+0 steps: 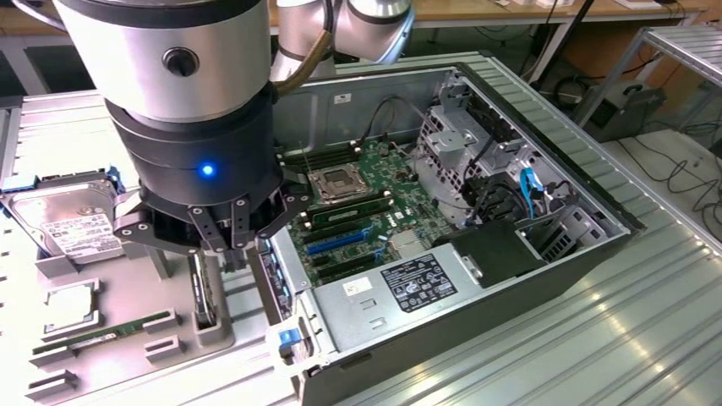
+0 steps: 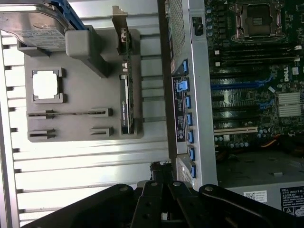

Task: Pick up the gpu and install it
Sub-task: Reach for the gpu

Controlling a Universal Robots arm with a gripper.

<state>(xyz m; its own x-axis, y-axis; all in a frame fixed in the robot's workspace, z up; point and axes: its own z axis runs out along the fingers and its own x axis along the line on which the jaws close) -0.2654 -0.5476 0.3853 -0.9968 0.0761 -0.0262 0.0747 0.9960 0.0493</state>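
Gpu (image 2: 126,102) on edge in grey holder (image 2: 80,95), apart from closed gripper (image 1: 226,247)

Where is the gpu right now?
The gpu stands on edge in the gray tray, at the exterior view's left, close by the fingers and beside the open computer case.

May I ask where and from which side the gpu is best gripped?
Take the gpu by its upper long edge, coming straight down from above. It stands on edge in a slot of the grey holder, so both flat faces are exposed; mid-length looks safest, away from the metal bracket.
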